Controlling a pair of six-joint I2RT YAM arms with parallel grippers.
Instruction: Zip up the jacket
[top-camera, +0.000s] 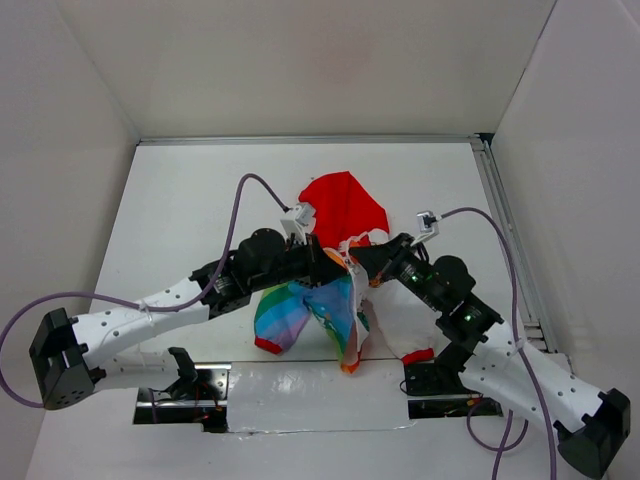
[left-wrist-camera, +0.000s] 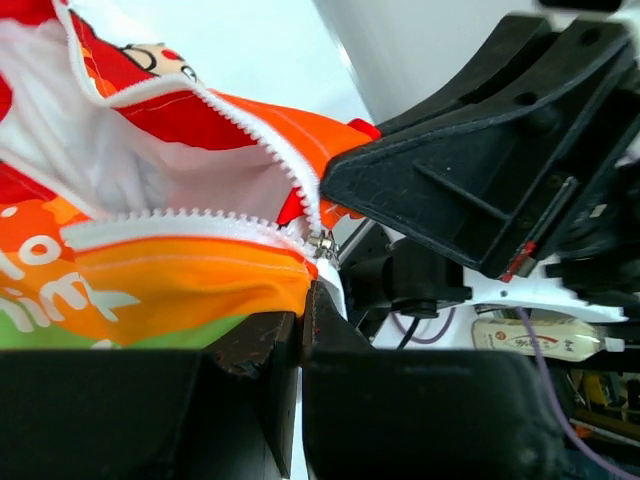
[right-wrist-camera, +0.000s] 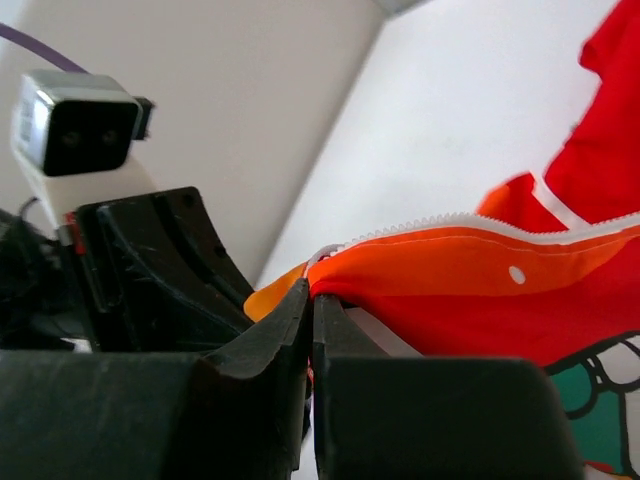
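The jacket (top-camera: 330, 290) is bunched at mid-table, held up between both grippers. Its red hood (top-camera: 340, 205) lies toward the back, the rainbow half (top-camera: 285, 312) hangs left and the white half with a red cuff (top-camera: 418, 355) right. My left gripper (top-camera: 333, 264) is shut on the orange hem (left-wrist-camera: 200, 275) just below the metal zipper slider (left-wrist-camera: 322, 243); two white tooth rows (left-wrist-camera: 250, 130) spread apart from it. My right gripper (top-camera: 362, 262) is shut on the orange-red edge (right-wrist-camera: 450, 270) under its tooth row (right-wrist-camera: 440, 222), facing the left gripper closely.
White walls enclose the table on three sides. A metal rail (top-camera: 508, 235) runs along the right edge. Purple cables (top-camera: 240, 205) arc over both arms. Black base plates (top-camera: 190, 385) sit at the near edge. The left wrist camera (right-wrist-camera: 75, 130) shows close by.
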